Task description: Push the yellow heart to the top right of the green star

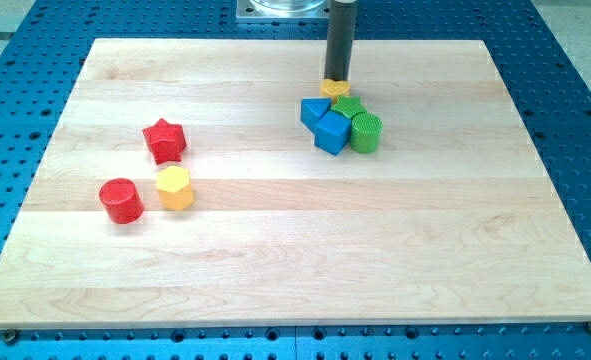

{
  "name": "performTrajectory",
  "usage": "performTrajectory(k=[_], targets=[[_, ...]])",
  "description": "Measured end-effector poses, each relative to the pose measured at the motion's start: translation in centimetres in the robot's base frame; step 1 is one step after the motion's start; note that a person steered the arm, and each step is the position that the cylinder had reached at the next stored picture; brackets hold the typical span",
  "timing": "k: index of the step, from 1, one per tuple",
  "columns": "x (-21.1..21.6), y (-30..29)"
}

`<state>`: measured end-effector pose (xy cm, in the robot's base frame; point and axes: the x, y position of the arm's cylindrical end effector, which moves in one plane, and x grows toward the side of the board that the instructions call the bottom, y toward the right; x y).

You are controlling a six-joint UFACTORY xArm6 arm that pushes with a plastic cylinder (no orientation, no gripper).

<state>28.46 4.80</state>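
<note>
Rod end, my tip [336, 79], bare of any pincer, presses on the yellow heart [336, 89], mostly in view in front of it, just above the half-covered green star [349, 106] amid blue blocks [325, 122] and a green cylinder [366, 132].

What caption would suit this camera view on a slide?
Rod's tip at the yellow heart, atop a cluster with the green star, two blue blocks and a green cylinder.

My tip [336, 78] is dark grey; the heart [336, 89] yellow, the star [348, 106] green, the board [375, 240] pale wood.
</note>
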Motion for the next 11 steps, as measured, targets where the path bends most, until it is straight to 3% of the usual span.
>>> performTrajectory(k=[1,4,5,8,9,10,11], targets=[[1.1,-4.3],[2.9,13.6],[5.4,14.6],[8.2,6.7],[6.2,5.4],[5.3,7.2],[4.6,17.2]])
